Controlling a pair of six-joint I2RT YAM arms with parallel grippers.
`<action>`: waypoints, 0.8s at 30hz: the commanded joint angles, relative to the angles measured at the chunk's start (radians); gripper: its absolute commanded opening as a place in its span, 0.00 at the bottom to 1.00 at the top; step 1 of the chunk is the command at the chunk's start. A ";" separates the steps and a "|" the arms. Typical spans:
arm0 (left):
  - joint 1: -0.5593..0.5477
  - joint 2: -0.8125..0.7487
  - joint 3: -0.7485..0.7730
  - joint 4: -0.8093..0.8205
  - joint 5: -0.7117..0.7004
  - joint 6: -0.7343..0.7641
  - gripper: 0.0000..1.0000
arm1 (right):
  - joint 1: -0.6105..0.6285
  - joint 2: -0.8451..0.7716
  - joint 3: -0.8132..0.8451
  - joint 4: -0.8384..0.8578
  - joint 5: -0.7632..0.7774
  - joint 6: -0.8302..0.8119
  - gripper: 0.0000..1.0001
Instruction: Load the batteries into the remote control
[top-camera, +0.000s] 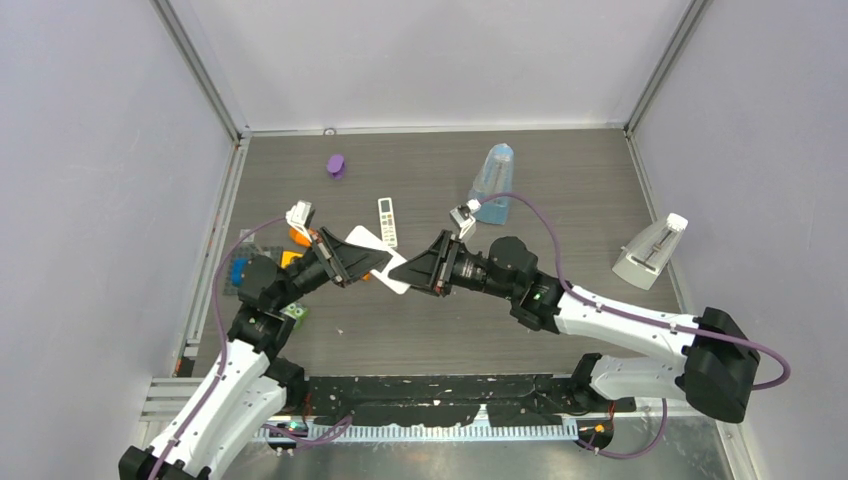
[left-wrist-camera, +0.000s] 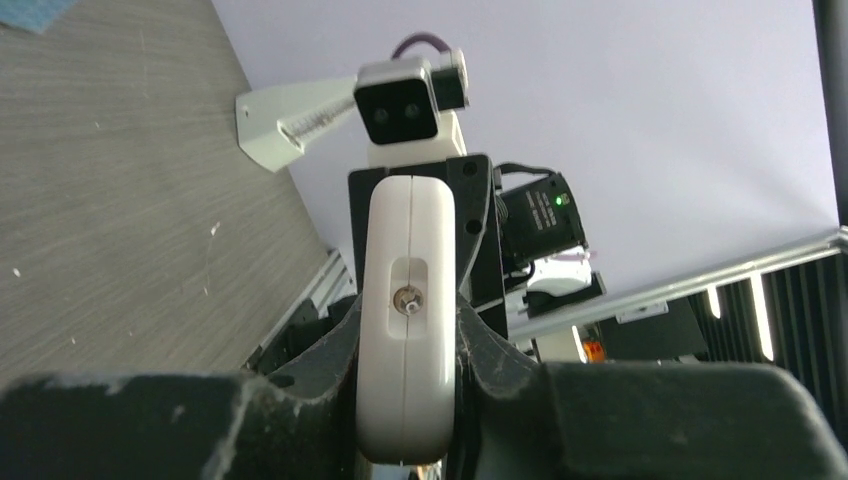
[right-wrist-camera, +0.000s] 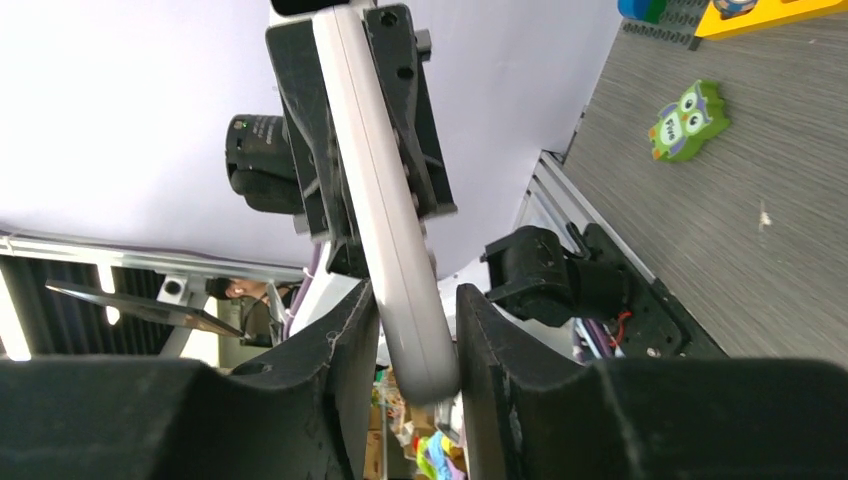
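So at this point your left gripper (left-wrist-camera: 408, 338) had the chunky white plastic remote control (top-camera: 365, 242) pinched tight between both fingers. It was held up off the table, just on the near side of the slim white button remote (top-camera: 387, 222) lying flat on the wood. Your right gripper (right-wrist-camera: 415, 320) came at the chunky one from the opposite end. The remote's edge ran slanted between its fingers, but honestly I couldn't tell if it was really clamping or just sitting loose around it. From the left wrist camera you could see the remote end-on, with a small recessed slot (left-wrist-camera: 405, 298) and a metal contact in it. The purple rounded lump (top-camera: 336, 165) sat beyond and to the left of the slim remote. The green owl-shaped block (right-wrist-camera: 688, 120) lay well to its near left, by your left arm.
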 joint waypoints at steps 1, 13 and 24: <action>-0.066 -0.027 0.028 0.181 0.201 -0.045 0.00 | 0.002 0.059 -0.018 -0.071 0.235 0.044 0.39; -0.068 -0.034 0.036 0.134 0.118 -0.029 0.00 | 0.003 0.030 -0.026 -0.090 0.245 0.042 0.49; -0.062 -0.025 0.113 -0.071 0.162 0.171 0.00 | -0.048 -0.243 -0.049 -0.239 0.099 -0.268 0.99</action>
